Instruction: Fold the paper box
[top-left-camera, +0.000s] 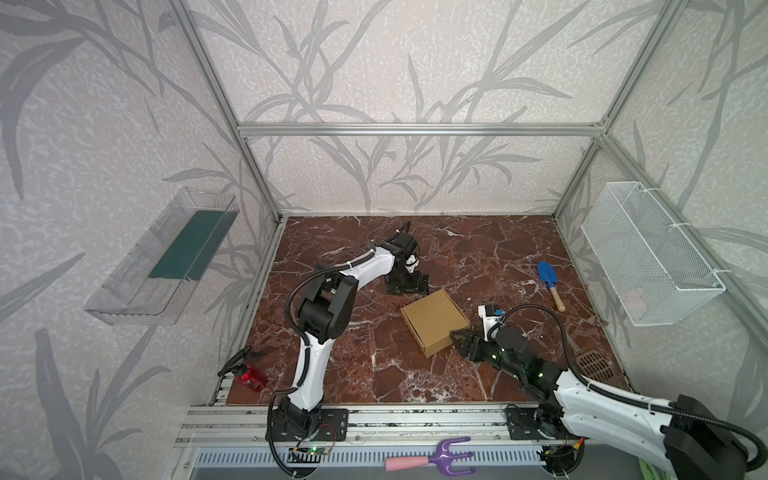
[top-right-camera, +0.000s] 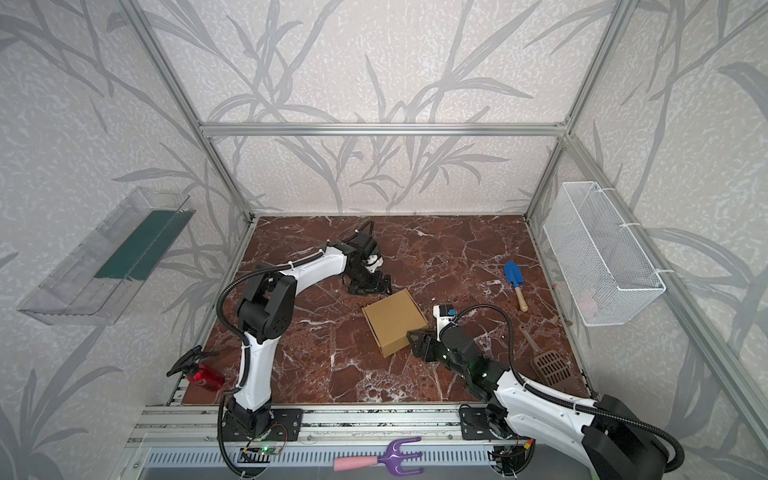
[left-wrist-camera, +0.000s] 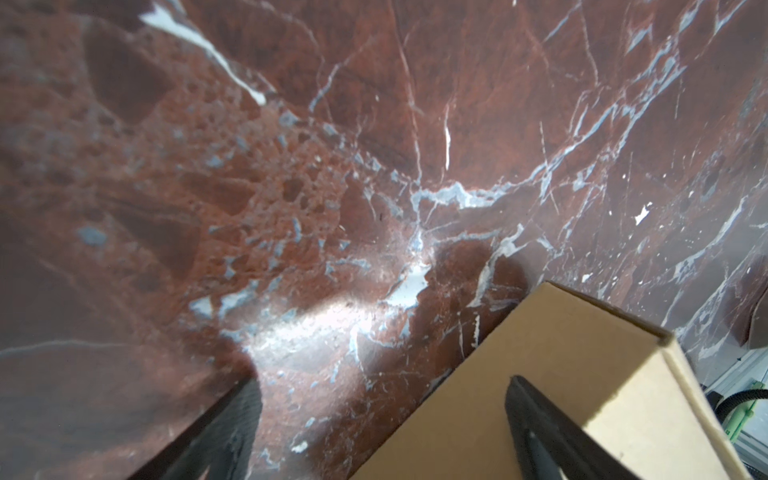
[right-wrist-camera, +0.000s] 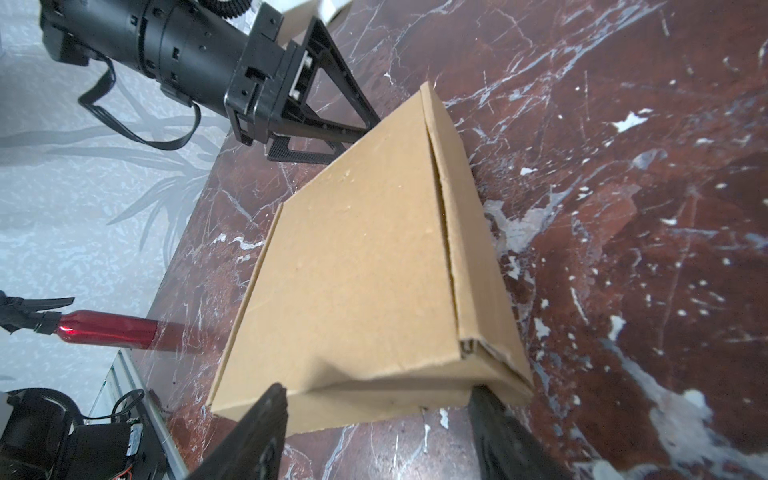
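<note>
Flat paper box (top-left-camera: 434, 322) sits skewed diagonally; left fingers (left-wrist-camera: 540, 428) and right fingers (right-wrist-camera: 257, 436) spread, empty.

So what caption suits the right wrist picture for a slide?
Right end effector, jaws open, at the edge of the folded paper box; left end effector open beyond it.

Here's a robotics lab test cell: an aluminium extrusion frame (top-left-camera: 415, 129) boxes in leaf-print wall panels (top-left-camera: 415, 62) and a red marble-look tabletop (top-left-camera: 374, 374). The left arm (top-left-camera: 309, 365) and right arm (top-left-camera: 602, 399) sit bolted to a slotted rail (top-left-camera: 415, 417) along the front.
</note>
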